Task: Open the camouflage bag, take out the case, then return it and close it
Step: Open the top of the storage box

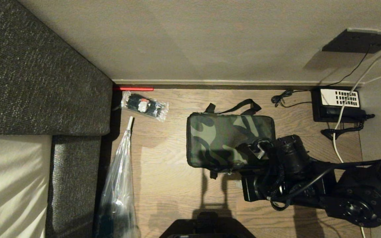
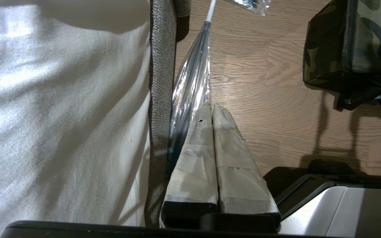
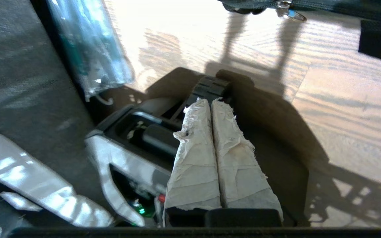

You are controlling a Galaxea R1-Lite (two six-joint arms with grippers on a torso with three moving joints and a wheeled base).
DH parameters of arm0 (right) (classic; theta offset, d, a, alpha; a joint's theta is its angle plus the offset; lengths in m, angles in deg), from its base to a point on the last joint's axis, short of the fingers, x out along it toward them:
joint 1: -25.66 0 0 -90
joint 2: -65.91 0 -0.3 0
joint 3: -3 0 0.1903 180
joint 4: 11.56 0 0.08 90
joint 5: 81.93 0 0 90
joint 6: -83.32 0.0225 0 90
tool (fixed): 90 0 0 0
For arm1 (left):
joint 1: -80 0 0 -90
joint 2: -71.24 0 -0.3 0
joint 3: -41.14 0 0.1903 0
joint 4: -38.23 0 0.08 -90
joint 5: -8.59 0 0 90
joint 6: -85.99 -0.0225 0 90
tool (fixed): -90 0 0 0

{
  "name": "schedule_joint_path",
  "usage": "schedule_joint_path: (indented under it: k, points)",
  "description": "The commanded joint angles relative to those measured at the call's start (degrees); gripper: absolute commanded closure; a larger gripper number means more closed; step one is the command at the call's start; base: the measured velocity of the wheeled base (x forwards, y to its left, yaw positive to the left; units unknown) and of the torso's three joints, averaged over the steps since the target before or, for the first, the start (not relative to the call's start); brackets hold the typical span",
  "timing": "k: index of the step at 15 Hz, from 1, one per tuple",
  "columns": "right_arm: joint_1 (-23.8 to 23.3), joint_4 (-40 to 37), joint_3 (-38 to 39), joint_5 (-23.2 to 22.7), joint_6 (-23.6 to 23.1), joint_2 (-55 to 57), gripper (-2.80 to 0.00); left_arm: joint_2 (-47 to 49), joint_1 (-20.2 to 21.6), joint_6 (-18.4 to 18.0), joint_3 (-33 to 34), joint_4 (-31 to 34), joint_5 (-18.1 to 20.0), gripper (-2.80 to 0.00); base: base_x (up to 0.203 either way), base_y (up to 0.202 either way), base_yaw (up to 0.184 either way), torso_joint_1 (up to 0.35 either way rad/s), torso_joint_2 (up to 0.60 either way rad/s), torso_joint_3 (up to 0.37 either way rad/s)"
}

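Black cabled right arm (image 1: pixel 309 178) (pale taped fingers (image 3: pixel 193 158))

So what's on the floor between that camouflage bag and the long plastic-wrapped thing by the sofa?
Nothing: in the head view only bare wood floor separates the camouflage bag from the plastic-wrapped item.

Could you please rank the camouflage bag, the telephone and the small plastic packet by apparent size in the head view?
1. Camouflage bag, clearly largest, though the arm covers one corner.
2. Telephone and plastic packet look about alike; I would not rank them.
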Motion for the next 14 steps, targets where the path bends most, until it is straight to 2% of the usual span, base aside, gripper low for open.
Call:
schedule_joint_path:
  k: [1, 3, 5, 6, 8, 10, 12, 14]
  points:
    - [0.3, 0.3, -0.1, 0.0, -0.1, 2.8, 0.00, 0.0, 0.0, 0.0, 0.0, 0.0, 0.0, 0.00, 0.000, 0.000, 0.000, 0.000, 0.00, 0.000]
    - [0.3, 0.3, -0.1, 0.5, -0.8, 3.2, 0.00, 0.0, 0.0, 0.0, 0.0, 0.0, 0.0, 0.00, 0.000, 0.000, 0.000, 0.000, 0.00, 0.000]
    - [0.3, 0.4, -0.3, 2.2, -4.5, 5.9, 0.00, 0.0, 0.0, 0.0, 0.0, 0.0, 0.0, 0.00, 0.000, 0.000, 0.000, 0.000, 0.00, 0.000]
    - [0.3, 0.7, -0.3, 2.4, -4.5, 6.0, 0.00, 0.0, 0.0, 0.0, 0.0, 0.0, -0.1, 0.00, 0.000, 0.000, 0.000, 0.000, 0.00, 0.000]
    - [0.3, 4.7, -0.3, 6.3, -5.6, 8.4, 0.00, 0.0, 0.0, 0.0, 0.0, 0.0, 0.0, 0.00, 0.000, 0.000, 0.000, 0.000, 0.00, 0.000]
    - [0.3, 4.8, -0.3, 6.4, -5.7, 8.4, 0.00, 0.0, 0.0, 0.0, 0.0, 0.0, 0.0, 0.00, 0.000, 0.000, 0.000, 0.000, 0.00, 0.000]
    - [0.1, 9.8, -0.2, 8.9, -7.7, 10.9, 0.00, 0.0, 0.0, 0.0, 0.0, 0.0, 0.0, 0.00, 0.000, 0.000, 0.000, 0.000, 0.00, 0.000]
    - [0.0, 11.0, 0.0, 9.5, -8.3, 11.5, 0.00, 0.0, 0.0, 0.0, 0.0, 0.0, -0.1, 0.00, 0.000, 0.000, 0.000, 0.000, 0.00, 0.000]
